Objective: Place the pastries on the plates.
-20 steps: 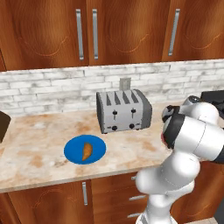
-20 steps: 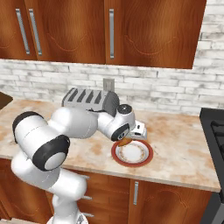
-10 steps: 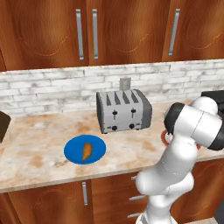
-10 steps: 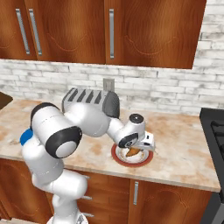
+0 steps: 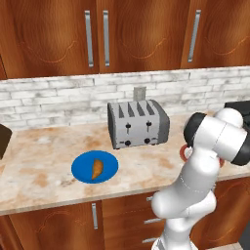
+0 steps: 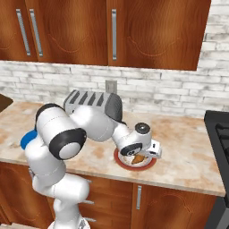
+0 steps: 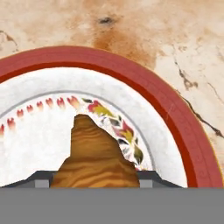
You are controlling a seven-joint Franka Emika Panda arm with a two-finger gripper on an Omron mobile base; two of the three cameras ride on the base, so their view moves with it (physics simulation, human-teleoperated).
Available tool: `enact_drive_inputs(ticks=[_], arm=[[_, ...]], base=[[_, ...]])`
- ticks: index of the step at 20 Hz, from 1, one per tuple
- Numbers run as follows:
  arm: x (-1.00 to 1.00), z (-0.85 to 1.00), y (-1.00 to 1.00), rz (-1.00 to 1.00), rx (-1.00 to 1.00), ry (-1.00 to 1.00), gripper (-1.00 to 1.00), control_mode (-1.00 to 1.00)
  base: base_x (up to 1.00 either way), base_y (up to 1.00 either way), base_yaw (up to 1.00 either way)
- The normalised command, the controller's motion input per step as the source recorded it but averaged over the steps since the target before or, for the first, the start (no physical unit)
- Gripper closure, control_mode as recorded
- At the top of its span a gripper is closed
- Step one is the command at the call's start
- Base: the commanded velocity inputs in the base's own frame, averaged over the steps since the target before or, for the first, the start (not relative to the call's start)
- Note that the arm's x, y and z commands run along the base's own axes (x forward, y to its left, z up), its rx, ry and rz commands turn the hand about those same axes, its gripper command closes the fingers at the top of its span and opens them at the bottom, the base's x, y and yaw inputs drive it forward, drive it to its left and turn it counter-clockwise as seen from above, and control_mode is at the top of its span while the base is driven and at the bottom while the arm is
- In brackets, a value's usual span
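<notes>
Over the red-rimmed plate [image 7: 183, 131] near the table's front edge, a croissant [image 7: 94, 162] is being held by the claw [image 6: 142, 157]; released here, it would land inside the rim.

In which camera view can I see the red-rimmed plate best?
The hand view: the red-rimmed plate is close, showing its rim, painted pattern and a pastry over it. The right base view shows it partly behind the gripper. The left base view shows only a sliver beside the arm.
</notes>
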Motion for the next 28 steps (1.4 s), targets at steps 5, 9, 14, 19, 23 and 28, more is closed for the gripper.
enact_drive_inputs(ticks=[5,9,14,19,23,28], arm=[[-0.1,0.68,0.28,0.0,-0.05,-0.08,-1.0,-1.0],[0.03,0.36,0.72,0.0,0.0,-0.02,-1.0,-1.0],[-0.01,-0.62,-0.35,0.0,-0.05,0.02,-1.0,-1.0],[0.0,0.12,-0.05,0.01,-0.02,-0.1,-1.0,-1.0],[0.0,1.0,0.0,0.02,-0.01,-0.18,-1.0,-1.0],[-0.25,1.0,0.19,0.03,0.0,-0.05,-1.0,-1.0]], base=[[0.0,0.0,0.0],[0.0,0.0,0.0],[0.0,0.0,0.0],[0.0,0.0,0.0],[0.0,0.0,0.0],[0.0,0.0,0.0]])
